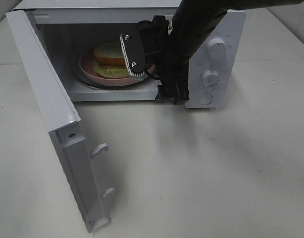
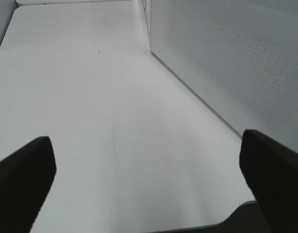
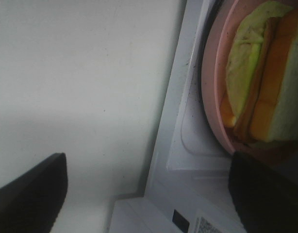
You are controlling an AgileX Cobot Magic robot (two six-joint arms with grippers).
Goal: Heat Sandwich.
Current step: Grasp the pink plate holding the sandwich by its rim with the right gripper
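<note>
inside, pale-crusted sandwich (image 1: 110,54) with yellow-green filling on pink plate (image 1: 87,69)

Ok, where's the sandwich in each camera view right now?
Exterior high: the sandwich sits on the pink plate inside the open microwave, upper middle, partly behind the right gripper.
Left wrist: not in it; only table and a microwave wall.
Right wrist: at the right edge, on the plate.
Shared landmark: the pink plate's rim in the exterior and right wrist views.

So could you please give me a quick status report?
Both jaws open, empty. Sandwich on pink plate inside microwave. Door open; right arm in the opening.
</note>
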